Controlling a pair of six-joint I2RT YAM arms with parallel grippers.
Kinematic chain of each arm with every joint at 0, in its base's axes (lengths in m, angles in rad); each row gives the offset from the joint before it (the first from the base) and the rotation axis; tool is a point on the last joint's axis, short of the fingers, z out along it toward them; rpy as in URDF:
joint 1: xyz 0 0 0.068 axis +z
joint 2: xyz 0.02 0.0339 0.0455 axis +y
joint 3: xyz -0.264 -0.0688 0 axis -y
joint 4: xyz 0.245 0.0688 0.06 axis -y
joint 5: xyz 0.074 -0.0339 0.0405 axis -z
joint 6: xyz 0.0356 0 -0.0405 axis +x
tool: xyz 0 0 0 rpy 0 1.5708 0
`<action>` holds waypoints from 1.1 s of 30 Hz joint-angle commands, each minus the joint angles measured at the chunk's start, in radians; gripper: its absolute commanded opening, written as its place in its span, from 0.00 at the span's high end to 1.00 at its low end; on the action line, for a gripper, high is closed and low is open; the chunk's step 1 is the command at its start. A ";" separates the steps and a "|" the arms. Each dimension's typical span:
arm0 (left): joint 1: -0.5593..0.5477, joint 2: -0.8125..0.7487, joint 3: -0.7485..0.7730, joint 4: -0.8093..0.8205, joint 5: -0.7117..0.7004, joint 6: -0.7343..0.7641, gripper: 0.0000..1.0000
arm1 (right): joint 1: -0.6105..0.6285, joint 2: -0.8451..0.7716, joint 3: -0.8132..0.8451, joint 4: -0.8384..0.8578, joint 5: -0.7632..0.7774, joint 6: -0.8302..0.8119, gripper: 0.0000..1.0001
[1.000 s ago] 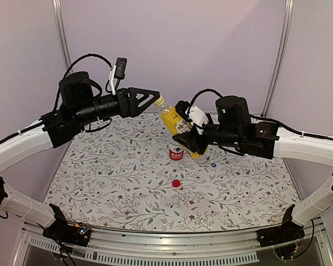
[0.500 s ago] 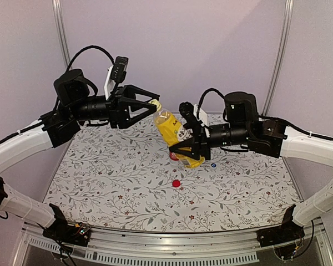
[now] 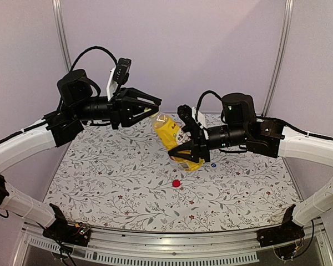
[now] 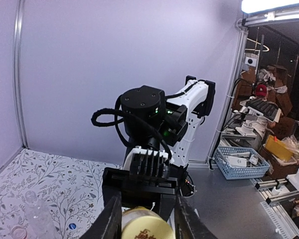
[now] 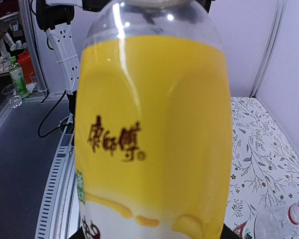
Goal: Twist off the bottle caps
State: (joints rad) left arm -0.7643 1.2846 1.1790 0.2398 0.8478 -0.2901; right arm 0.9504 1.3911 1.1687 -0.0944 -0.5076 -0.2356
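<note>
My right gripper [image 3: 184, 148] is shut on the lower body of the bottle of yellow liquid [image 3: 171, 134], holding it tilted in the air with its neck toward the left. That bottle [image 5: 149, 124] fills the right wrist view and hides the right fingers. My left gripper [image 3: 154, 108] is shut on the bottle's yellow cap [image 4: 147, 225], one finger on each side of it. A red cap [image 3: 176, 183] and a blue-white cap [image 3: 213, 164] lie loose on the floral mat. A clear bottle [image 4: 34, 215] stands without a cap on the mat. A red-labelled bottle [image 5: 242, 232] peeks out beside it.
The floral mat [image 3: 111, 183] covers the table between purple walls. Both arms meet above the middle of the mat. Off the table in the left wrist view are a blue basket [image 4: 239, 164] and shelving.
The left gripper's fingers have come together from wide open onto the yellow cap. The right arm has turned and shifted the bottle slightly lower and to the left.
</note>
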 commanded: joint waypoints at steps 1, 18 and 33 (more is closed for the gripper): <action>0.006 0.008 0.017 0.017 0.008 -0.015 0.70 | -0.008 0.003 0.005 0.013 0.027 0.013 0.63; -0.019 0.009 0.011 -0.092 -0.531 -0.451 0.83 | 0.000 0.087 0.084 -0.025 0.617 0.028 0.63; -0.019 0.077 0.099 -0.211 -0.657 -0.517 0.59 | 0.027 0.136 0.091 0.031 0.759 -0.039 0.64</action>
State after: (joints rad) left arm -0.7719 1.3708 1.2442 0.0521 0.2043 -0.8009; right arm 0.9936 1.5177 1.2388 -0.0921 0.1806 -0.2852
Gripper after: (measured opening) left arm 0.372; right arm 0.488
